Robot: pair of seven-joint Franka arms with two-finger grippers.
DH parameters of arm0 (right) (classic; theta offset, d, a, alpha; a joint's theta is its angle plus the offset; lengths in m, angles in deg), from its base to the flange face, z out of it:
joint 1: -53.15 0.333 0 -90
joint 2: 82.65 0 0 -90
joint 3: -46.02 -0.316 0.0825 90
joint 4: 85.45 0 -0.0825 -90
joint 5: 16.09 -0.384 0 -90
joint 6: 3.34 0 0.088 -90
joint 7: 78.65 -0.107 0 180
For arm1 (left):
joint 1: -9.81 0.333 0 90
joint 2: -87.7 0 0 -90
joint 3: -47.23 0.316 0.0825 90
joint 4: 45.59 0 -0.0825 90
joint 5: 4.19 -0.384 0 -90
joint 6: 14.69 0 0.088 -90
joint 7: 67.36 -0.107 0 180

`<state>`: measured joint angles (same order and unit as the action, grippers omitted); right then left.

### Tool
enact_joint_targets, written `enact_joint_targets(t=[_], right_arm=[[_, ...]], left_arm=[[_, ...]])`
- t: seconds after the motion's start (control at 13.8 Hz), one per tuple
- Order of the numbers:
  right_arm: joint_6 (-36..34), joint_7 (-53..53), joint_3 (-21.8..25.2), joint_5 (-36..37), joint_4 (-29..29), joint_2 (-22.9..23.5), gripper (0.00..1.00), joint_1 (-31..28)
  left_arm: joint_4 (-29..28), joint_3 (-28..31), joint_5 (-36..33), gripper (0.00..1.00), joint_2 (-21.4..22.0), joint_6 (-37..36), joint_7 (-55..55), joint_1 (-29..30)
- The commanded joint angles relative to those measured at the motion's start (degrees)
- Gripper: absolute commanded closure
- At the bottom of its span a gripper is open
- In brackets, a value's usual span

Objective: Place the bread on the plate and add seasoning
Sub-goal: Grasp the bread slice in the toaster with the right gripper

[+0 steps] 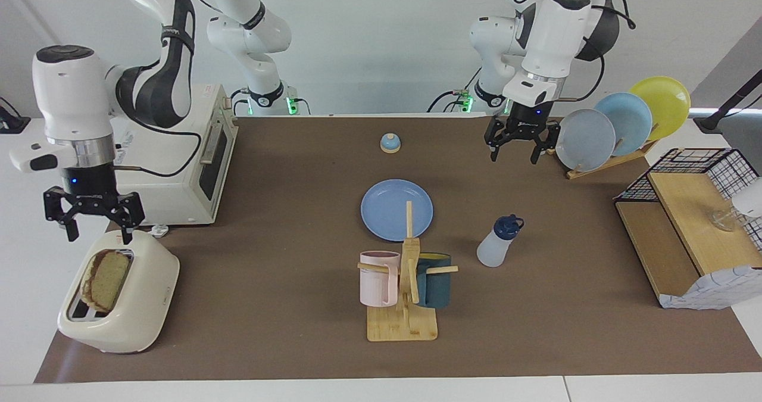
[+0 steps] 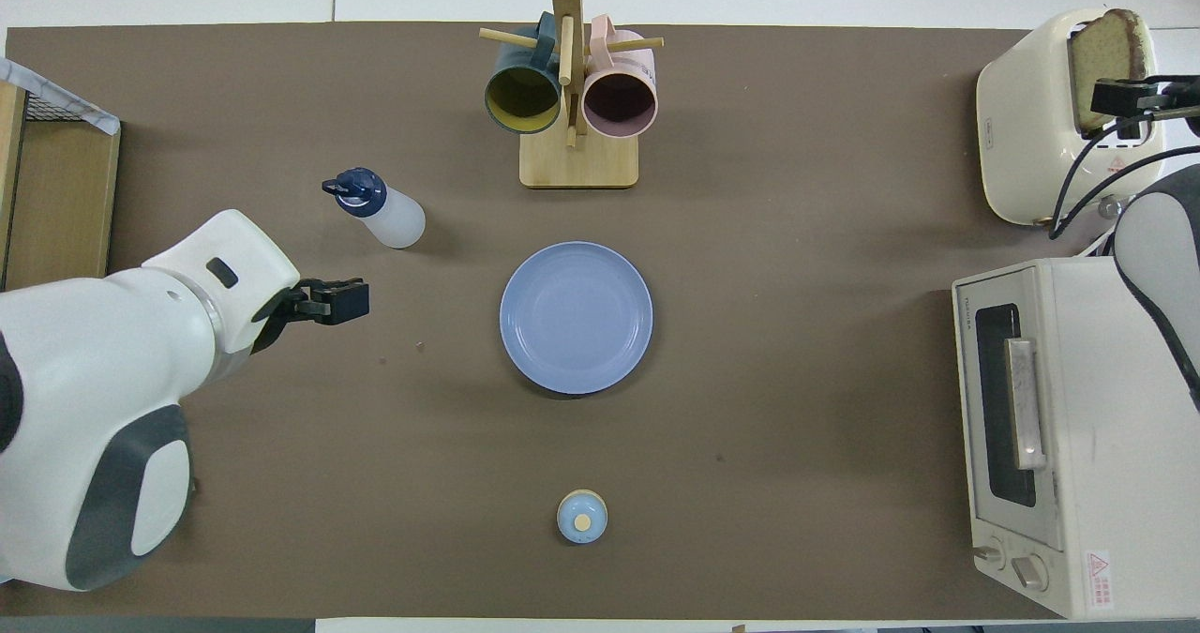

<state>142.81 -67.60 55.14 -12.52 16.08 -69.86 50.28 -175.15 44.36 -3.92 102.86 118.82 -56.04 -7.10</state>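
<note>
A white table [image 1: 357,390] under a brown mat [image 1: 286,223] carries a round blue plastic plate [image 1: 390,208] at its centre, a white navy-capped squeeze bottle [image 1: 497,244], a wooden mug rack [image 1: 403,324], a cream toaster [image 1: 128,307] at one corner and a small blue-domed bell [image 1: 390,143] near the robots' edge

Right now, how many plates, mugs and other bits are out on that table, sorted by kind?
Plates: 4, one blue plate lying flat, three standing in a rack
Mugs: 2, pink mug and dark mug
Bread: 1, bread in the toaster
Squeeze bottle: 1, seasoning
Bell: 1, bell
Total: 9
</note>
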Motion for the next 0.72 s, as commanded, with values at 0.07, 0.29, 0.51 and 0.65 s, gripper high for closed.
enact_joint_targets(t=[0.07,0.29,0.51,0.65], right_arm=[[3.9,3.4,-0.2,0.7,-3.5,4.4,0.07,-0.6],[4.9,3.5,-0.2,0.6,-4.4,6.3,0.13,-0.6],[4.1,3.9,-0.2,1.1,-4.9,6.4,0.45,-0.5],[2.6,4.1,-0.2,4.0,-5.2,6.3,0.73,-0.5]], left_arm=[[-8.8,0.3,0.1,0.0,2.4,11.9,2.1,-1.1],[-10.8,-0.2,0.1,0.0,0.7,18.6,2.5,-1.0],[-14.4,-0.2,0.1,0.0,-2.6,28.2,2.5,-1.0],[-14.9,-0.3,0.0,0.0,-6.2,33.8,2.5,-1.0]])
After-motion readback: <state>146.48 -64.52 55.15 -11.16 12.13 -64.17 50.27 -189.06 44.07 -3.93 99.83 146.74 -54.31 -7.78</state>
